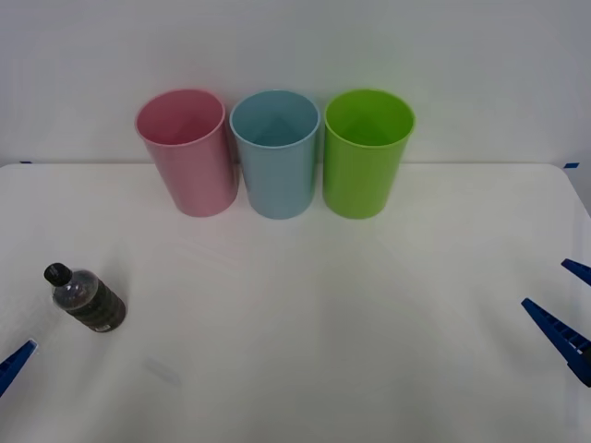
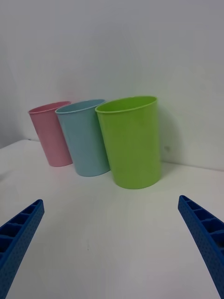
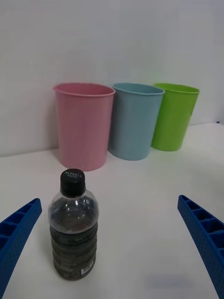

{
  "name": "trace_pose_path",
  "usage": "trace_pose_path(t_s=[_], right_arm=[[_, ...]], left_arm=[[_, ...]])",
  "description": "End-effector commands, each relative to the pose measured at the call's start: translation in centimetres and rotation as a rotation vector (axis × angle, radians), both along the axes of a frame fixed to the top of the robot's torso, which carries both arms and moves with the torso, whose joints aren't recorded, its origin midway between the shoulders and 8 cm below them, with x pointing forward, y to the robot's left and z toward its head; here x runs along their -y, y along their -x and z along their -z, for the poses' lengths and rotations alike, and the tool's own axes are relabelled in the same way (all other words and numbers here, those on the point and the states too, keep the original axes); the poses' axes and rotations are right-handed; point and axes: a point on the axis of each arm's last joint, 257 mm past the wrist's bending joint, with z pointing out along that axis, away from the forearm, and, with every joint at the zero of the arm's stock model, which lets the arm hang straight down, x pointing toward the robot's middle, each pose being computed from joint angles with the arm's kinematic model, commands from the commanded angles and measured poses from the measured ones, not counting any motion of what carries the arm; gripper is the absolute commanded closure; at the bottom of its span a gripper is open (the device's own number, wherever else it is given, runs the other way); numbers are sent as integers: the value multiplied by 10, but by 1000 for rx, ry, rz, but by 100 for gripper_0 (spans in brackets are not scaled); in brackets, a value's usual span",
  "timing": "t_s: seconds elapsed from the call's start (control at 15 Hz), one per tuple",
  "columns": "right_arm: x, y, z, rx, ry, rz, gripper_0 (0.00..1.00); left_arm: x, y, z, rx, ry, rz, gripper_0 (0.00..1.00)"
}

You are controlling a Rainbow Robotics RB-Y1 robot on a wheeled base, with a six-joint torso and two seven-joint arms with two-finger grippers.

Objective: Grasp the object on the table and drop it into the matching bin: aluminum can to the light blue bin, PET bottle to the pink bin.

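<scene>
Standing upright: PET bottle (image 1: 86, 299) nr left gripper (image 3: 112, 252) (open)

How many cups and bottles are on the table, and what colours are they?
Pink bin: 1
Light blue bin: 1
Lime green bin: 1
PET bottle: 1
Total: 4 things on the table
</scene>
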Motion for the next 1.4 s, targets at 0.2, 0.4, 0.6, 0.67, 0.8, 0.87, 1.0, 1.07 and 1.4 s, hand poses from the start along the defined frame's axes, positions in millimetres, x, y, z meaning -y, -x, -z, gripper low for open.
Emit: trace_pose_path(t_s=[0.2, 0.4, 0.6, 0.67, 0.8, 0.87, 1.0, 1.07, 1.4], right_arm=[[0, 0, 0, 0, 0, 0, 0], [0, 0, 0, 0, 0, 0, 0], [0, 0, 0, 0, 0, 0, 0], [0, 0, 0, 0, 0, 0, 0], [0, 0, 0, 0, 0, 0, 0], [0, 0, 0, 0, 0, 0, 0], [0, 0, 0, 0, 0, 0, 0], [0, 0, 0, 0, 0, 0, 0], [0, 0, 0, 0, 0, 0, 0]], left_arm=[[-19, 14, 26, -32, -125, -67, 0], [-33, 16, 47, -39, -168, -109, 0], [-41, 12, 58, -72, -133, -157, 0], [-41, 11, 61, -83, -122, -168, 0], [-45, 9, 65, -103, -98, -194, 0], [-48, 7, 67, -113, -86, -211, 0], [-47, 5, 72, -152, -42, -212, 0], [-46, 4, 72, -153, -35, -211, 0], [-29, -11, 84, -175, -15, -192, 0]])
